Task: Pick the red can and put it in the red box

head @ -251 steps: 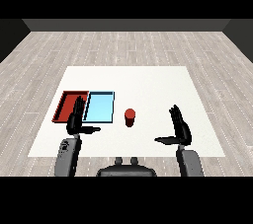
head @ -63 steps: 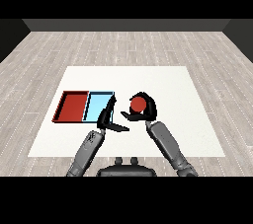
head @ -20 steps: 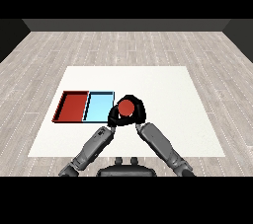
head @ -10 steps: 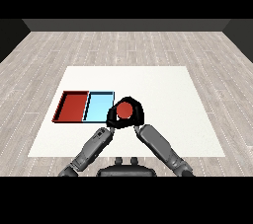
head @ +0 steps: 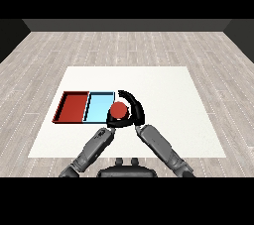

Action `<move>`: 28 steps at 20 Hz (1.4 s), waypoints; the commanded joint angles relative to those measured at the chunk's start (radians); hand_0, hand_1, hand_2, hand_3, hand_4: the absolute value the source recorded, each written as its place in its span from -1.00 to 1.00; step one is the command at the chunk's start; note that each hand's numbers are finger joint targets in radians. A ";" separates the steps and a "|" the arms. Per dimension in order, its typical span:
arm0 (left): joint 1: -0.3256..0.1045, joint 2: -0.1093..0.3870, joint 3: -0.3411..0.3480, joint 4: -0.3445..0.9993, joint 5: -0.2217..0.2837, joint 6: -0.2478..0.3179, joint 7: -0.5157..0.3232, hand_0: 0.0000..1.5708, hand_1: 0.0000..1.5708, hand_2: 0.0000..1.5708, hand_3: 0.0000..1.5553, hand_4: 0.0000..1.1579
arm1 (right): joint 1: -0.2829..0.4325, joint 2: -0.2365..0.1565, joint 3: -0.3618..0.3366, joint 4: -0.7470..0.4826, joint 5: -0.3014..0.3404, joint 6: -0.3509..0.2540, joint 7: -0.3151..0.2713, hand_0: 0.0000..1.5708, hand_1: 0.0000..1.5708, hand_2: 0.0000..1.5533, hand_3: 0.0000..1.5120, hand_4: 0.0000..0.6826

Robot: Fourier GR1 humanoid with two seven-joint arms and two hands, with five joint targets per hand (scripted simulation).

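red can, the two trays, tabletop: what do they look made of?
Red can: uniform matte red, no label or glint; painted metal or plastic, can't tell. Red tray and light blue tray: flat saturated colour, thin dark rims; probably plastic. Table: plain matte white, no grain; laminate or painted board.

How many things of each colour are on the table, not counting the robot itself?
Red: 2, the red can held by the left hand, and the red tray.
Light blue: 1, the blue tray.
Total: 3.
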 commanded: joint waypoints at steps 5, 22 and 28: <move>-0.011 -0.008 -0.036 -0.049 0.004 0.047 0.025 1.00 1.00 1.00 0.92 0.96 | -0.020 0.004 -0.011 0.026 0.004 -0.014 0.028 -1.00 -1.00 -1.00 -1.00 -1.00; -0.040 0.012 0.131 -0.013 -0.107 0.003 0.050 1.00 1.00 0.99 0.89 0.95 | 0.301 -0.122 -0.159 -0.351 -0.030 0.182 0.033 -1.00 -1.00 -1.00 -1.00 -1.00; -0.059 0.103 0.255 -0.032 -0.106 -0.050 0.087 1.00 1.00 1.00 0.90 0.96 | 0.308 -0.136 -0.272 -0.332 -0.075 0.238 0.038 -1.00 -1.00 -1.00 -1.00 -1.00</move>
